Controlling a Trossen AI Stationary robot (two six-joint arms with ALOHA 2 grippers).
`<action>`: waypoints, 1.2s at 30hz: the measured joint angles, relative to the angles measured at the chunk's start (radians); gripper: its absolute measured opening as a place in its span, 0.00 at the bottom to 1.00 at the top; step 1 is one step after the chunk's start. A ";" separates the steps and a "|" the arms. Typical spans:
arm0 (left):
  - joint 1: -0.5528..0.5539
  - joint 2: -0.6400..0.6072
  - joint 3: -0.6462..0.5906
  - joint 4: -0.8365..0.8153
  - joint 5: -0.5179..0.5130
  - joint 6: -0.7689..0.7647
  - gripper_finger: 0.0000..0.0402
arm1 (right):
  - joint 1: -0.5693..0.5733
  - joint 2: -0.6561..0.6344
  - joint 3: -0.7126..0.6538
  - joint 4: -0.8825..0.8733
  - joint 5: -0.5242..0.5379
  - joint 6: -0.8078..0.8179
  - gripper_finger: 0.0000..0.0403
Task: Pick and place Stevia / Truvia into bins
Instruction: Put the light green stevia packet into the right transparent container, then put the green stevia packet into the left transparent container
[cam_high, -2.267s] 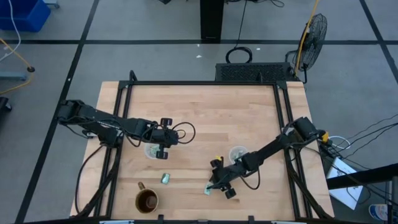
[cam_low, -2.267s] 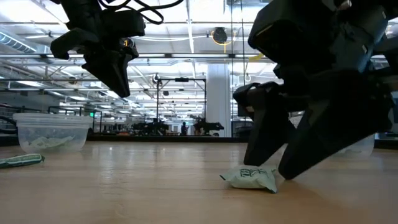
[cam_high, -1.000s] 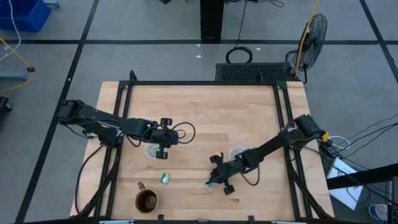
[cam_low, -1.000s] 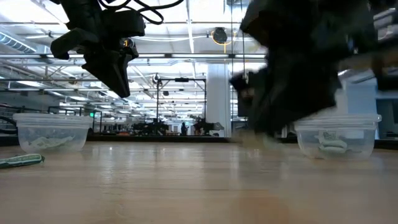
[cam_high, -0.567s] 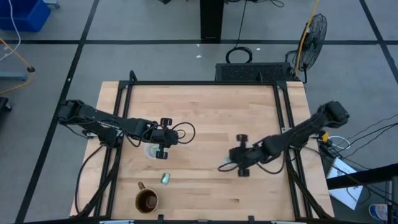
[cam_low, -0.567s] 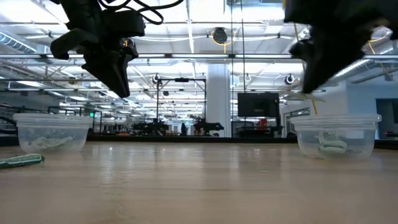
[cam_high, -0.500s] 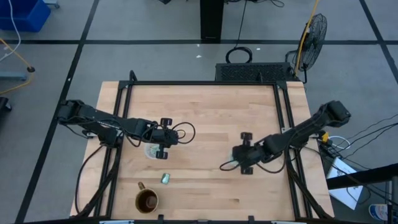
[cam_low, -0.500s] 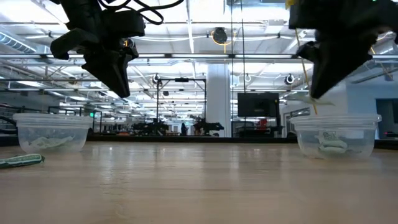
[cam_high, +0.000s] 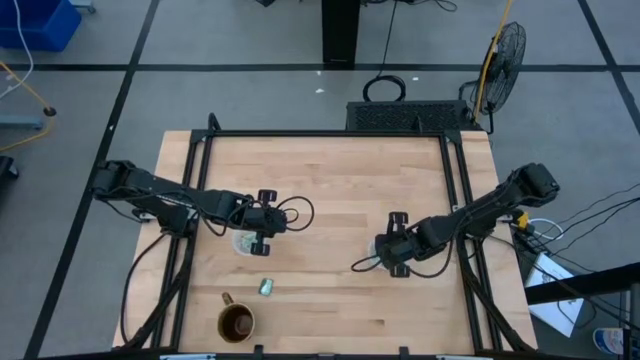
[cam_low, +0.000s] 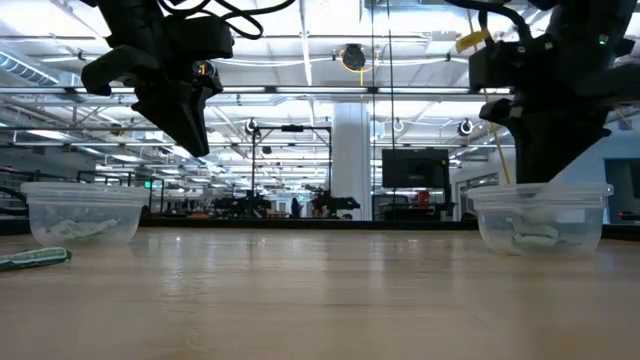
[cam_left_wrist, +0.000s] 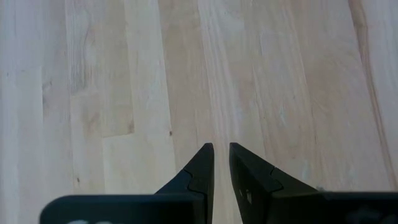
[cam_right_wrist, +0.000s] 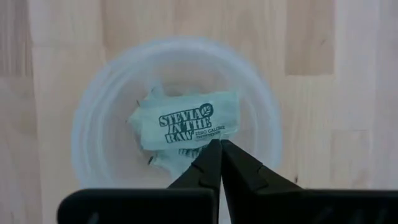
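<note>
My right gripper (cam_high: 392, 250) hangs over the right clear cup (cam_low: 540, 218), its fingers pointing down and shut on a green-and-white Stevia packet (cam_right_wrist: 186, 120). More packets (cam_low: 540, 238) lie on that cup's bottom. My left gripper (cam_high: 259, 222) is slightly open and empty, raised beside the left clear cup (cam_high: 244, 243), which also holds packets (cam_low: 75, 230). One loose packet (cam_high: 266, 287) lies flat on the table near the left cup; it also shows in the low view (cam_low: 35, 258). My right gripper pinches the Stevia packet by one long edge (cam_right_wrist: 208, 140) between its two fingers, from above, pointing down. The packet lies about level inside the ring of the cup's rim, its printed face up. Whether it rests on the packets below, I cannot tell.
A brown mug (cam_high: 236, 322) with a handle stands near the table's front edge, left of centre. Black frame rails (cam_high: 455, 200) run along the table's left, right and far sides. Bare wood (cam_high: 330, 190) lies between the two cups.
My right gripper has lifted the packet off the table near the front edge and carried it toward the far right, to above the right cup. In the last half second it has come down to the cup's rim. It has stayed shut.
</note>
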 joint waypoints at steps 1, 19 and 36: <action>0.000 0.000 0.000 0.000 0.000 0.000 0.14 | 0.000 0.001 0.000 0.000 -0.012 -0.012 0.01; 0.000 0.000 0.000 0.051 0.143 -0.046 0.14 | 0.000 -0.078 0.016 0.108 -0.003 -0.091 0.22; -0.026 0.153 0.000 0.077 0.411 0.106 0.29 | 0.000 -0.175 -0.079 0.640 0.028 -0.366 0.22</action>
